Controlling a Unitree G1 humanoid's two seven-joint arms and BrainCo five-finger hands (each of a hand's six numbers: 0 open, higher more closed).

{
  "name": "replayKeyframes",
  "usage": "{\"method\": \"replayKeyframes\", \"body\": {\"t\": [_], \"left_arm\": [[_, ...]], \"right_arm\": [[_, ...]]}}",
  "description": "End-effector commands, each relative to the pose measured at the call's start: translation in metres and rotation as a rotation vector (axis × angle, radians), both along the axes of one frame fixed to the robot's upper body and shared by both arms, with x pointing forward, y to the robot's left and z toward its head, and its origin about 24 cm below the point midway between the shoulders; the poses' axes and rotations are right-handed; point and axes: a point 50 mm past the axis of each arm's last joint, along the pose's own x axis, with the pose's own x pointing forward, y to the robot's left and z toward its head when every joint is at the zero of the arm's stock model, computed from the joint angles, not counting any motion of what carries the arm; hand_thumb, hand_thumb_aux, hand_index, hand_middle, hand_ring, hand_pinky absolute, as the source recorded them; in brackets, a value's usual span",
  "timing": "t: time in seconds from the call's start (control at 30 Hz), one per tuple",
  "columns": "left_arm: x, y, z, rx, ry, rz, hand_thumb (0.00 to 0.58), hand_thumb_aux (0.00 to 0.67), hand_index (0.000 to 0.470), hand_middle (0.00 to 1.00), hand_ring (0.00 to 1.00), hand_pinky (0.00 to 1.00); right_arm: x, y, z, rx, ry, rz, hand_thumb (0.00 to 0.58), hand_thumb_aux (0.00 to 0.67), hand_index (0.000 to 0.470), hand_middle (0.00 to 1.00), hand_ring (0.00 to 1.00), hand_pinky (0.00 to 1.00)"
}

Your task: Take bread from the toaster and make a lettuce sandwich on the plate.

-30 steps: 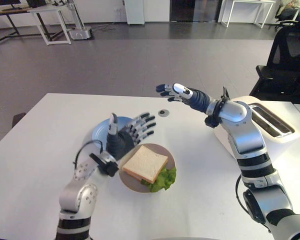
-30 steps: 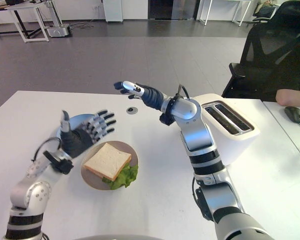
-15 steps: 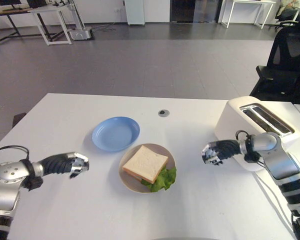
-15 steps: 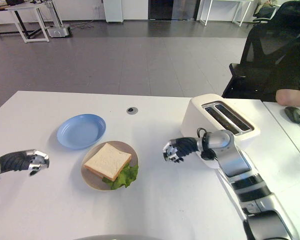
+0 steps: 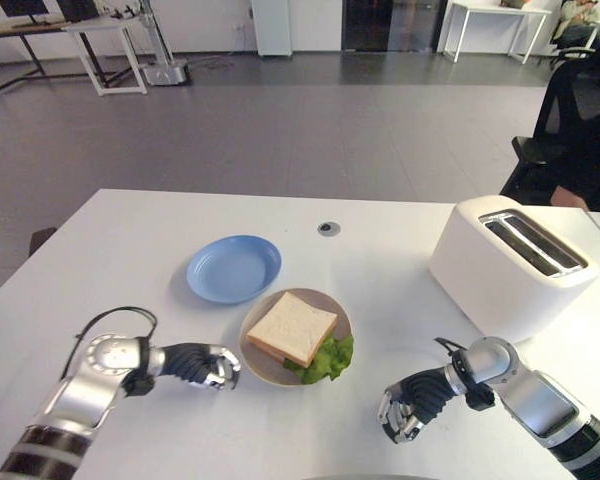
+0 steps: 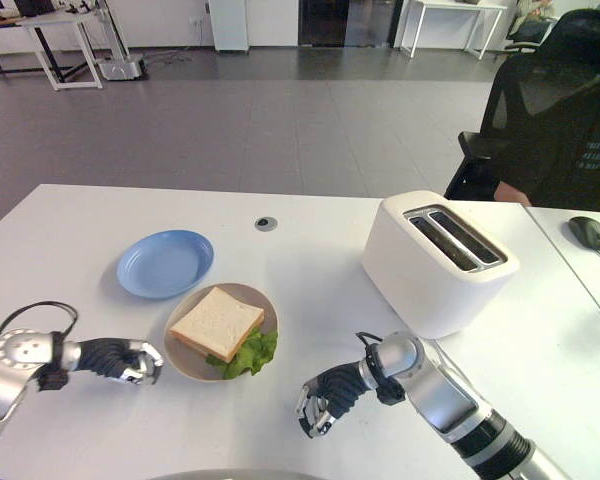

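Observation:
A slice of bread (image 5: 292, 328) lies on top of green lettuce (image 5: 328, 359) on the brown plate (image 5: 261, 365) near the table's front middle. The white toaster (image 5: 510, 262) stands at the right, and its slots look empty. My left hand (image 5: 206, 366) rests low just left of the brown plate, fingers curled and holding nothing. My right hand (image 5: 404, 405) hangs low at the front right, between the plate and the toaster, also curled and empty.
An empty blue plate (image 5: 233, 268) sits behind the brown plate to the left. A small round grommet (image 5: 328, 228) is set into the table further back. A black office chair (image 6: 550, 120) stands beyond the table's right edge.
Both hands were raised and open over the plates a second ago. They have since curled shut and dropped toward the table's front edge. The sandwich has not moved.

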Motion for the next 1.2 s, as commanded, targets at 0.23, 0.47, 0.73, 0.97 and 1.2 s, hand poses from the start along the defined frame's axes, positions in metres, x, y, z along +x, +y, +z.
{"method": "replayKeyframes", "body": {"t": [0.23,0.47,0.73,0.97,1.2], "left_arm": [[0.072,-0.071,-0.022,-0.035,-0.090,-0.046,0.580,0.670,0.470,1.00,1.00,1.00],[0.094,-0.108,-0.025,-0.083,-0.123,-0.050,0.580,0.670,0.470,1.00,1.00,1.00],[0.115,-0.125,-0.007,-0.141,-0.246,0.007,0.580,0.670,0.470,1.00,1.00,1.00],[0.123,-0.126,0.018,-0.288,-0.362,0.039,0.580,0.670,0.470,1.00,1.00,1.00],[0.103,-0.099,0.080,-0.892,-0.424,0.549,0.000,0.000,0.000,0.00,0.00,0.00]], "right_arm": [[0.029,0.006,-0.019,-0.011,-0.118,-0.203,0.580,0.670,0.470,1.00,1.00,1.00],[0.087,0.017,-0.032,-0.097,-0.366,-0.411,0.580,0.670,0.470,1.00,1.00,1.00],[0.116,0.016,-0.038,-0.110,-0.386,-0.478,0.580,0.670,0.470,1.00,1.00,1.00],[0.124,0.012,-0.012,0.020,-0.406,-0.514,0.580,0.670,0.470,1.00,1.00,1.00],[0.105,-0.001,0.106,0.697,-0.555,-0.853,0.000,0.000,0.000,0.00,0.00,0.00]]}}
